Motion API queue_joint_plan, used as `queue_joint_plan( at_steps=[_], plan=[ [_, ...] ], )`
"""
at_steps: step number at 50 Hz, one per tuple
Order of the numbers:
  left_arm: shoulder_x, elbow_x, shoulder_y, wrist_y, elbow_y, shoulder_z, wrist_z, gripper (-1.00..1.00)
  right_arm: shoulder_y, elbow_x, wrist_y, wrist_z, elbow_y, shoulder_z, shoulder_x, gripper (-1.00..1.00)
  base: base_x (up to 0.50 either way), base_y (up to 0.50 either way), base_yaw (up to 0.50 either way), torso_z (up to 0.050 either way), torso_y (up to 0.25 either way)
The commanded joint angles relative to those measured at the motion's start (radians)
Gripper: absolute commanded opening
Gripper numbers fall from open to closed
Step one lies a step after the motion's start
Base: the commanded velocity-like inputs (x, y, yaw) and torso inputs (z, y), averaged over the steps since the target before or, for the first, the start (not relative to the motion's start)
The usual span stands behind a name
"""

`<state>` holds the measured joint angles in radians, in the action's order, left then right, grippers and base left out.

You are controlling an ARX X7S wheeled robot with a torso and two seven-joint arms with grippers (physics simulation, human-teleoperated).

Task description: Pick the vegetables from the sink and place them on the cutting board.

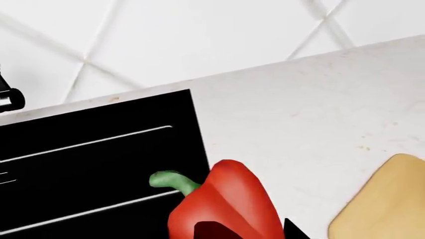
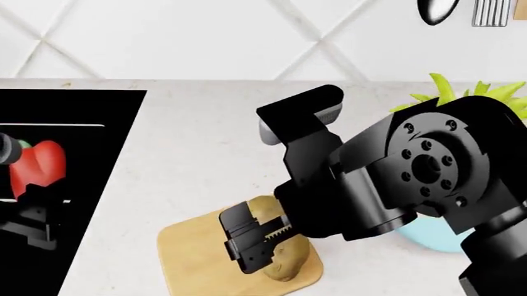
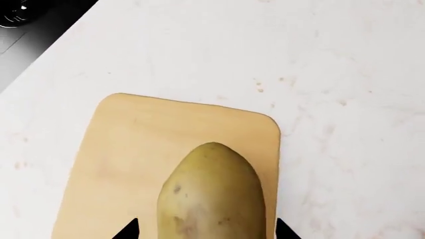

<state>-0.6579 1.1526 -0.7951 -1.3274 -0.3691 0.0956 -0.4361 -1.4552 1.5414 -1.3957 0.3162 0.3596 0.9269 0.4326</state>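
1. The right claw (image 2: 257,242) sits directly over the potato (image 3: 211,195), a finger on each side; whether it grips or has let go cannot be told.
2. The potato lies on the cutting board (image 3: 133,149), toward the board's edge away from the sink (image 2: 74,185).
3. The left claw (image 2: 37,209) clasps the red bell pepper (image 1: 222,206) above the sink, beside the board on the counter (image 2: 197,154).

Bright, even, sharp renders with faint shadows, no glare or blur.
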Motion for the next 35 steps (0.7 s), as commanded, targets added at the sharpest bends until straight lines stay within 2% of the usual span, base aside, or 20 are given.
queue_joint_plan(
  at_steps=[1, 5, 10, 13, 22, 35],
  plan=[
    [0.030, 0.014, -0.016, 0.002, 0.003, 0.020, -0.024, -1.00, -0.067, 0.013, 0.036, 0.028, -0.007, -0.041, 0.002, 1.00, 0.00, 0.00, 0.00, 0.000, 0.000],
    [0.022, 0.056, -0.004, -0.015, -0.017, 0.004, -0.027, -1.00, -0.118, 0.022, 0.027, 0.049, -0.017, -0.055, 0.015, 1.00, 0.00, 0.00, 0.00, 0.000, 0.003],
    [0.085, 0.082, 0.003, -0.027, -0.040, 0.039, -0.061, -1.00, -0.174, 0.051, 0.024, 0.086, -0.066, -0.089, 0.037, 1.00, 0.00, 0.00, 0.00, 0.000, 0.000],
    [0.075, 0.126, 0.000, -0.052, -0.059, 0.032, -0.065, -1.00, -0.212, 0.041, 0.076, 0.114, -0.085, -0.133, 0.054, 1.00, 0.00, 0.00, 0.00, 0.000, 0.000],
    [0.140, 0.125, -0.062, -0.078, -0.063, 0.127, -0.078, -1.00, -0.217, 0.030, 0.151, 0.173, -0.146, -0.192, 0.116, 1.00, 0.00, 0.00, 0.00, 0.000, 0.000],
    [0.246, 0.031, -0.183, -0.065, 0.052, 0.308, -0.003, -1.00, -0.191, 0.088, 0.165, 0.221, -0.191, -0.237, 0.181, 1.00, 0.00, 0.00, 0.00, 0.000, 0.000]
  ],
)
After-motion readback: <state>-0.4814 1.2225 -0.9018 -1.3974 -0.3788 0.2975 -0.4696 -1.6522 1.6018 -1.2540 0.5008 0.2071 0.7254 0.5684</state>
